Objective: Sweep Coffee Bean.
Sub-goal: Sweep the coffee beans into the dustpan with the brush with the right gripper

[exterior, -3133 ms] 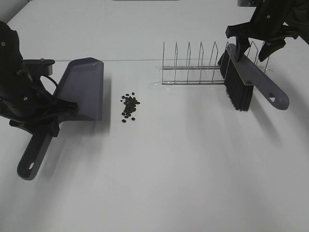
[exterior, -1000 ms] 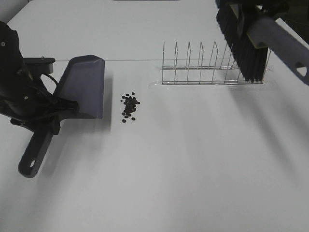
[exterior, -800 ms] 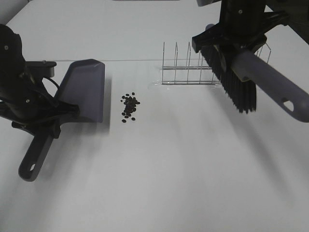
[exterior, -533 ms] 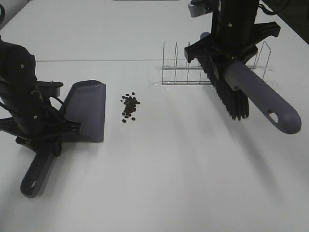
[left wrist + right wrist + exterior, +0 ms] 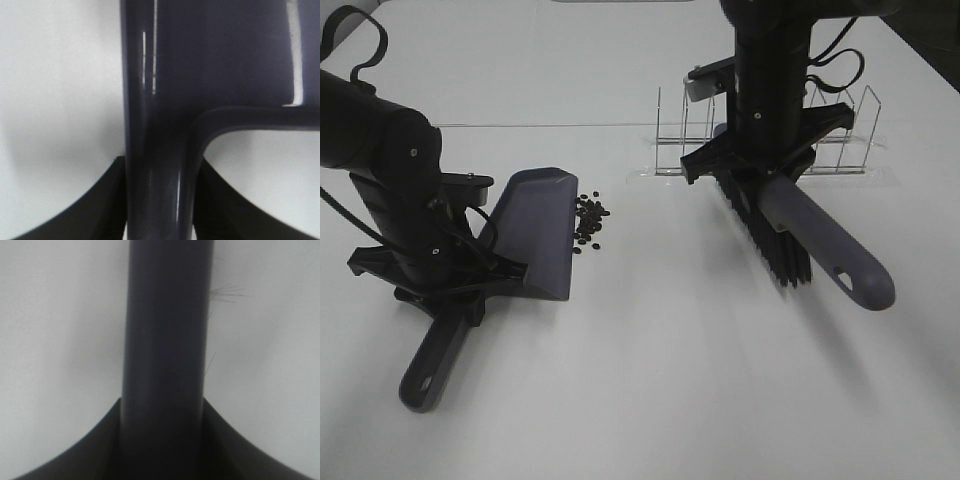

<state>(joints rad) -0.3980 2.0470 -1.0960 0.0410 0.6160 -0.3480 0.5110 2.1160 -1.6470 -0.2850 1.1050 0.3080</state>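
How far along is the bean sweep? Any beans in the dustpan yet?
Done: left gripper is shut on the handle of the grey-purple plastic dustpan, right gripper on the grey-purple handle of the black-bristled brush. In hand: the dustpan's lip sits beside the cluster of dark coffee beans; the brush is apart, on their other side. Left: the sweep itself; no bean shows in the pan.

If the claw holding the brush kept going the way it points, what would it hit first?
The right claw points roughly downward, so the brush it grips would likely press onto bare table first, right of the coffee beans; its height is hard to judge.
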